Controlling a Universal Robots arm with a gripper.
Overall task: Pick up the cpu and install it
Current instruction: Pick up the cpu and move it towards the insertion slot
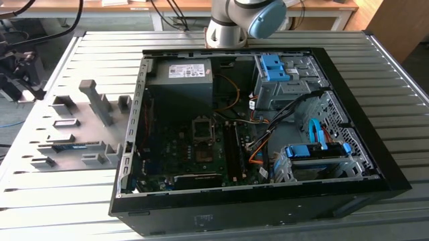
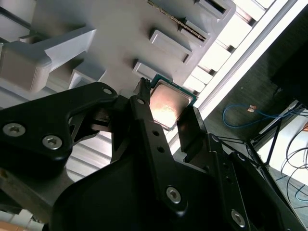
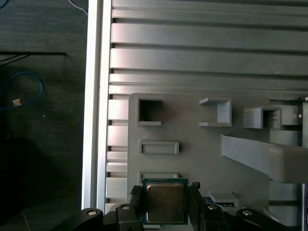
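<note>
- Black gripper (image 3: 165,206) fingers (image 3: 136,201) pinch the cpu (image 3: 165,202) by two opposite edges, its silver face showing in both wrist views.
- It is at the grey holder tray (image 3: 192,154); lifted, not seated.
- Near it stands a slanted grey post (image 3: 264,156).
- Open computer case (image 1: 254,213) lies beside the tray on the slatted table (image 1: 389,65).

Place: robotics lab or test workshop for computer assembly.
Bench: slatted metal table (image 1: 74,211), plain and industrial.
Machine: robot arm (image 1: 234,20) standing at the table's far edge.
Workpiece: open computer case (image 1: 395,186) lying flat, with circuit board (image 1: 188,155) and wiring exposed.
Parts holder: grey plate (image 1: 77,108) with moulded pockets and stands, beside the case.
Tool: black gripper (image 3: 165,195) clamped on the cpu (image 3: 164,207) over that plate.
Surroundings: wooden desks (image 1: 181,5) behind the table, and a dark floor (image 3: 43,125) with a loose blue cable (image 3: 41,89).
</note>
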